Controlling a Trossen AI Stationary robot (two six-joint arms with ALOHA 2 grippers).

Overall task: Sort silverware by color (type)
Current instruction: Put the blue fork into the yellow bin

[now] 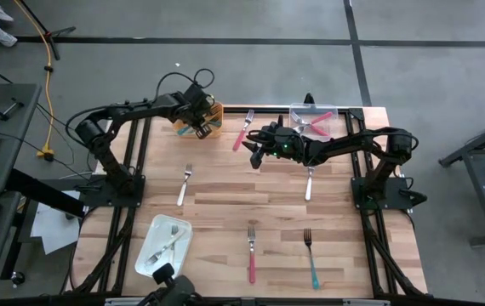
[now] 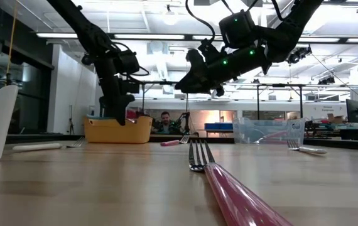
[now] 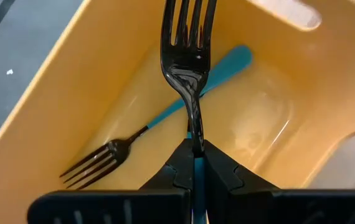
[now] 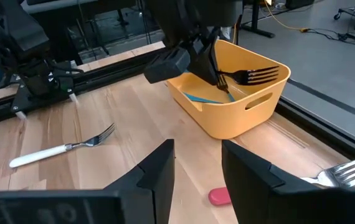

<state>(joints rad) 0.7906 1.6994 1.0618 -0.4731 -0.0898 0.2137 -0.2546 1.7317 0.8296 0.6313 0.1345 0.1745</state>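
My left gripper (image 1: 198,124) reaches down into the yellow bin (image 1: 213,115) at the table's far left and is shut on a fork (image 4: 252,76). A teal-handled fork (image 3: 227,65) lies on the bin's floor. My right gripper (image 1: 258,155) hangs open above the table's middle, near a pink-handled fork (image 1: 244,130) lying flat. More forks lie flat on the wood: white (image 1: 185,184), white (image 1: 309,184), pink (image 1: 252,253) and teal (image 1: 310,257). A clear container (image 1: 313,116) holds pink forks. A white tray (image 1: 164,245) holds white ones. My left gripper pinches the fork between its two fingers at the top of the handle, where it meets the metal neck (image 3: 194,127); a sliver of teal shows between the fingers. The fingers (image 4: 210,59) come from above. The fork is lifted clear inside the bin, its tines (image 3: 189,25) sticking out past the fingertips.
The clear container stands at the far edge right of centre, the white tray at the near left corner. Bare wood lies between the scattered forks. In the low view a person (image 2: 164,122) sits in the room behind the table.
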